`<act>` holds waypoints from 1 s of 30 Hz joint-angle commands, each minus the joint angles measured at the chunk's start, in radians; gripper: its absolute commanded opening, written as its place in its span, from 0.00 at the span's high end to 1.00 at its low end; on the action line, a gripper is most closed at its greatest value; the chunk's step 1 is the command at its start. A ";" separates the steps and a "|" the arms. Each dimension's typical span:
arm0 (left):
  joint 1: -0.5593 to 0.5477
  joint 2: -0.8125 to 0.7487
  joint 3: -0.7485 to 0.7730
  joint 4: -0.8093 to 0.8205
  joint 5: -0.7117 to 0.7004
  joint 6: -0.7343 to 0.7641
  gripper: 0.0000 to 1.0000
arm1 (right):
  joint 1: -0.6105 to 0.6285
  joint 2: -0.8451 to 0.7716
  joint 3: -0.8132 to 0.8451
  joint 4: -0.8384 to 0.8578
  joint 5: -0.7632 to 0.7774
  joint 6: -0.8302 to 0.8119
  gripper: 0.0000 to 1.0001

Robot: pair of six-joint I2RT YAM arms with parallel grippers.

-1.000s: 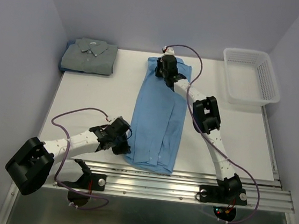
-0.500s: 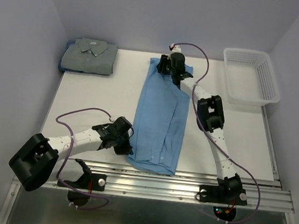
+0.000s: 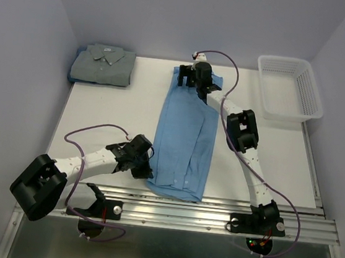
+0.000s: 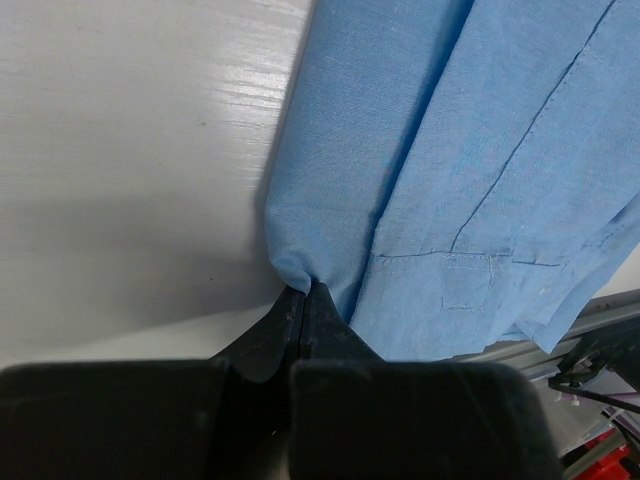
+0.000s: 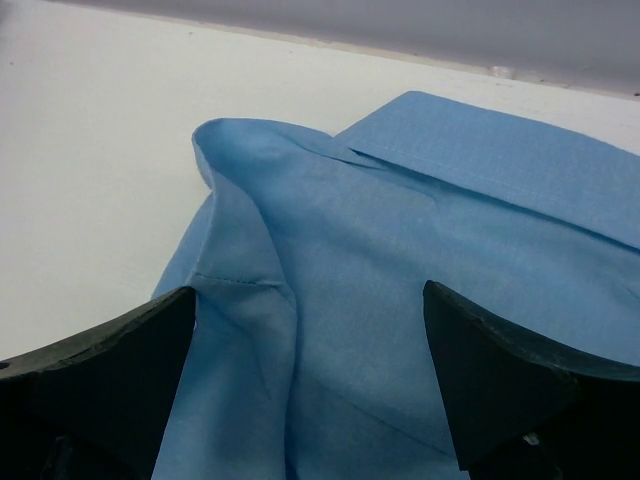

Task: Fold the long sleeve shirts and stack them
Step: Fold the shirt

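A light sky-blue collared cloth shirt [image 3: 184, 136] lies on the white table [image 3: 111, 116] as a long, narrow strip, its sides folded in. It runs from the far middle of the tabletop down to the near edge, where its hem slightly overhangs the metal rail.

The left gripper [image 3: 147, 172] sits low at the near-left corner of that strip. In the left wrist view its black fingers [image 4: 285, 320] are pressed together on a small tuck of blue fabric at the corner of the hem, which puckers where they pinch it.

The right arm reaches to the far end, and the right gripper [image 3: 187, 78] is over the collar. Its fingers [image 5: 120, 350] stand wide apart on either side of the rumpled collar and shoulder fabric. Nothing is caught between them, though I cannot tell whether the tips touch the cloth.

In the far-left corner — well apart from both arms — a muted grey-green collared shirt [image 3: 103, 64] lies folded into a neat rectangle, collar towards the back wall. In the far-right corner stands a white plastic mesh basket [image 3: 292, 60].
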 commanded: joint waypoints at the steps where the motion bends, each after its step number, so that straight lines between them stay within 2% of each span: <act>1: 0.004 -0.014 0.000 -0.075 -0.013 0.031 1.00 | 0.015 -0.022 0.030 0.044 0.135 -0.087 0.00; 6: 0.006 -0.016 -0.003 -0.075 -0.001 0.037 1.00 | 0.015 0.024 0.034 0.090 0.097 -0.107 0.00; 10: 0.006 -0.014 0.003 -0.054 0.019 0.049 1.00 | 0.015 0.061 0.129 0.036 0.068 -0.091 0.00; 14: 0.006 -0.033 0.018 -0.052 0.012 0.063 1.00 | 0.015 -0.078 0.051 0.025 0.018 -0.078 0.00; 15: 0.006 -0.039 0.020 -0.048 0.013 0.064 1.00 | 0.015 -0.174 0.027 0.022 -0.010 -0.063 0.00; 18: 0.006 -0.066 0.025 -0.048 0.013 0.066 1.00 | 0.015 -0.356 -0.137 0.021 -0.069 -0.049 0.00; 20: 0.007 -0.086 0.017 -0.045 0.009 0.063 1.00 | 0.015 -0.566 -0.269 0.022 -0.081 -0.017 0.00; 21: 0.007 -0.111 0.014 -0.042 0.005 0.055 1.00 | 0.015 -0.638 -0.424 0.025 -0.080 0.001 0.00; 22: 0.007 -0.125 0.003 -0.032 0.001 0.049 1.00 | 0.015 -0.781 -0.509 0.019 -0.075 0.050 0.00; 23: 0.009 -0.149 0.000 -0.028 -0.001 0.044 1.00 | 0.015 -0.856 -0.682 0.010 -0.066 0.084 0.00; 25: 0.009 -0.175 -0.009 -0.009 0.001 0.035 1.00 | 0.024 -1.000 -0.858 -0.025 -0.028 0.206 0.00; 26: 0.010 -0.198 -0.015 -0.003 0.004 0.029 1.00 | 0.033 -1.133 -0.939 -0.100 -0.003 0.243 0.00; 29: 0.010 -0.243 -0.038 0.018 0.018 0.017 1.00 | 0.046 -1.316 -1.217 -0.312 -0.001 0.423 0.00; 30: 0.012 -0.255 -0.043 0.024 0.019 0.015 1.00 | 0.046 -1.435 -1.284 -0.352 -0.012 0.467 0.00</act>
